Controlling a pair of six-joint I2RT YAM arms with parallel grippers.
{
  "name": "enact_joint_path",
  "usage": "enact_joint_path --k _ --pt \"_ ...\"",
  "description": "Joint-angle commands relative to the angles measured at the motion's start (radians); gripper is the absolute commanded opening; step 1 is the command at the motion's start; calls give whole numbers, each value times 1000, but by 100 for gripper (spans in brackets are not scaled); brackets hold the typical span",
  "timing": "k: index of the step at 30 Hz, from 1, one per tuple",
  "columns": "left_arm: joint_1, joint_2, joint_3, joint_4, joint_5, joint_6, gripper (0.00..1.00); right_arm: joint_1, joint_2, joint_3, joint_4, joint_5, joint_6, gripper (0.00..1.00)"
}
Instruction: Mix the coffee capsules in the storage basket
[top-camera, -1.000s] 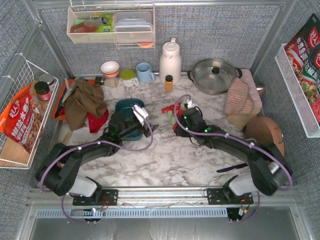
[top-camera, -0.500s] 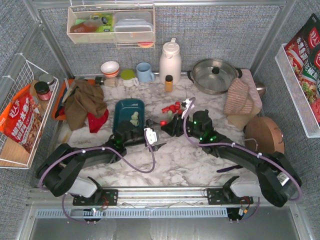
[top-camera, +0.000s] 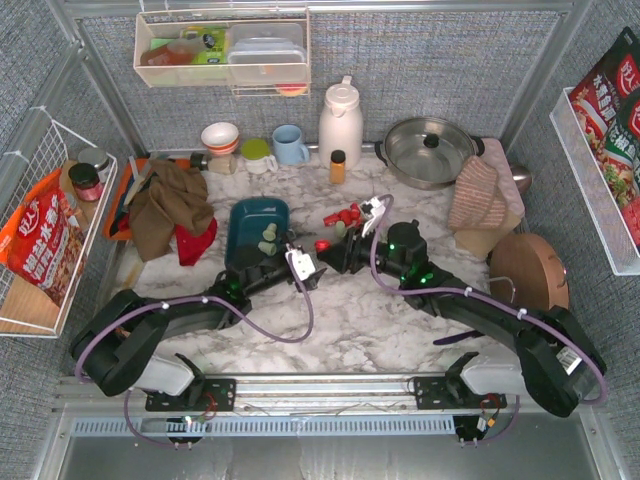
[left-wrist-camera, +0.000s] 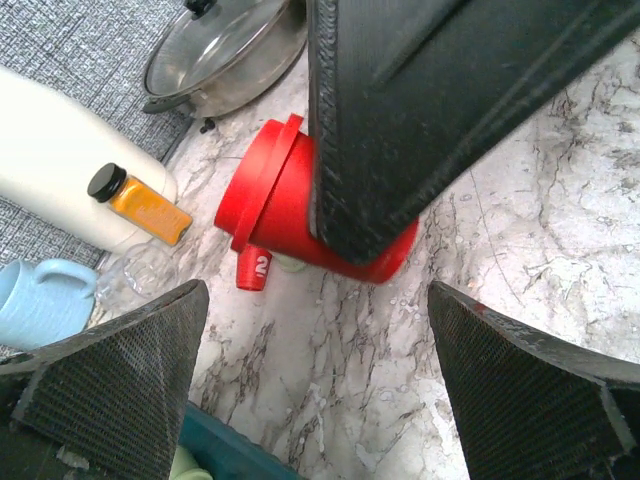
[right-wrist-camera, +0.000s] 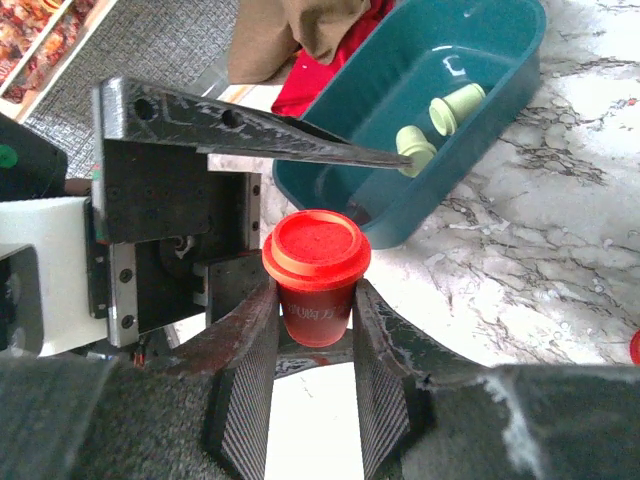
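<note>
The teal storage basket (top-camera: 247, 215) (right-wrist-camera: 505, 40) sits left of centre with pale green coffee capsules (top-camera: 268, 237) (right-wrist-camera: 455, 104) inside. My right gripper (top-camera: 331, 250) (right-wrist-camera: 315, 330) is shut on a red capsule (top-camera: 322, 245) (right-wrist-camera: 315, 262) (left-wrist-camera: 270, 200), held upright just right of the basket's near corner. My left gripper (top-camera: 305, 268) (left-wrist-camera: 320, 390) is open over bare marble directly in front of it, nothing between its fingers. More red and green capsules (top-camera: 345, 216) lie on the table behind the right gripper; a small red one (left-wrist-camera: 253, 268) shows in the left wrist view.
A brown cloth (top-camera: 168, 205) on an orange tray lies left of the basket. Along the back stand an amber bottle (top-camera: 338, 166), a white thermos (top-camera: 340, 122), a blue mug (top-camera: 290, 145) and a lidded pot (top-camera: 428, 150). A folded towel (top-camera: 480, 195) is at the right.
My left gripper has moved a little, over the marble near the right gripper. My right gripper has carried the red capsule left towards the basket.
</note>
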Motion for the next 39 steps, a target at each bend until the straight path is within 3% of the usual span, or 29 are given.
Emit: enact_joint_path --k 1,13,24,28,33,39 --pt "0 -21 -39 134 13 2 99 1 4 34 -67 38 -40 27" --pt "-3 -46 -86 237 156 4 97 5 103 81 -46 -31 19 27" --pt "-8 -45 -81 200 100 51 56 4 95 80 -49 -32 15 29" --pt "-8 -47 -74 181 28 49 47 4 91 87 -80 -11 5 45" --pt "1 -36 -45 142 -185 -31 44 6 26 84 -184 128 -58 61" --pt "76 23 48 21 -367 -186 44 3 -14 110 -404 471 -103 62"
